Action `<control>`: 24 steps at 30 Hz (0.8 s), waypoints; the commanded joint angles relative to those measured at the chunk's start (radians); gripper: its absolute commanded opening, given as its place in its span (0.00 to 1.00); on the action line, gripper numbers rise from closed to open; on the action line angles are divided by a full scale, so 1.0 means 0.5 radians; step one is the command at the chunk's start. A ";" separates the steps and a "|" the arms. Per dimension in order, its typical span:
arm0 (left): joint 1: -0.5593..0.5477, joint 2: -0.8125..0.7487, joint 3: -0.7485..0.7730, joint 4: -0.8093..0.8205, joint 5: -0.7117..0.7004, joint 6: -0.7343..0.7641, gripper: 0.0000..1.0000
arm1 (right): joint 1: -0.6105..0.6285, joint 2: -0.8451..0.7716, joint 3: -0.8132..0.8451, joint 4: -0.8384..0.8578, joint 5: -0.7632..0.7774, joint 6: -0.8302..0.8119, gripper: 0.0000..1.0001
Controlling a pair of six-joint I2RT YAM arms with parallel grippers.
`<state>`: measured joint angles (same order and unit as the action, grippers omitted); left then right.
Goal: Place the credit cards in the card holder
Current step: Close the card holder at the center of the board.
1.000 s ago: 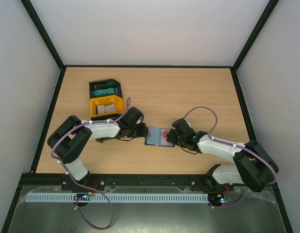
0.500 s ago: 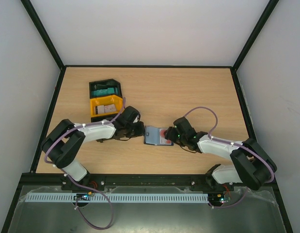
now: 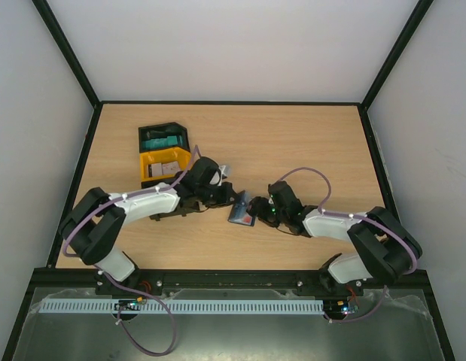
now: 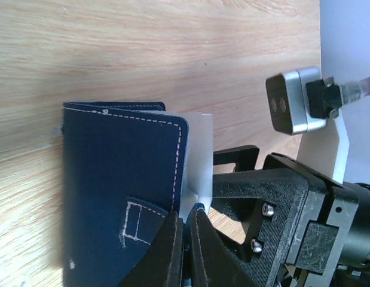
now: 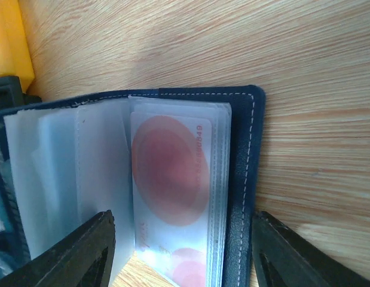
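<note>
The navy card holder (image 3: 240, 210) lies at mid-table with its left cover raised and half folded. My left gripper (image 4: 186, 232) is shut on that cover's edge (image 4: 119, 191) beside the clasp tab. Inside, clear sleeves hold a red-and-white credit card (image 5: 173, 179). My right gripper (image 5: 185, 257) is open, one finger (image 5: 83, 254) over the sleeves and the other just beyond the right cover's stitched edge (image 5: 244, 179). More credit cards (image 3: 167, 168) lie in the yellow tray. In the top view the left gripper (image 3: 231, 200) and right gripper (image 3: 257, 213) meet at the holder.
A black tray (image 3: 163, 138) and a yellow tray (image 3: 151, 167) stand together at the back left, just behind the left arm. The right wrist camera (image 4: 292, 101) hangs close over the holder. Black frame rails edge the table (image 3: 293, 143).
The left gripper closed on the holder's left cover and swung it up toward the right, so the flat open holder is now half folded. The right gripper edged left.
</note>
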<state>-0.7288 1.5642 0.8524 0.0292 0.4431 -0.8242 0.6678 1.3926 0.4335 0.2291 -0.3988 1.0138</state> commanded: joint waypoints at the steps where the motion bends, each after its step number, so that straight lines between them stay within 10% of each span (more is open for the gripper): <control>1: -0.052 0.118 0.050 0.110 0.159 -0.044 0.03 | 0.014 -0.011 -0.047 -0.030 0.077 0.035 0.62; 15: -0.147 0.428 0.028 0.455 0.341 -0.043 0.21 | 0.014 -0.586 -0.069 -0.691 0.893 0.170 0.60; 24: -0.224 0.602 0.116 0.435 0.325 0.030 0.33 | 0.014 -0.601 -0.018 -0.717 0.810 0.107 0.61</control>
<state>-0.8280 1.8526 0.8711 0.2932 0.6250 -0.8566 0.6727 1.0782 0.4026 -0.0917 0.0025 1.0809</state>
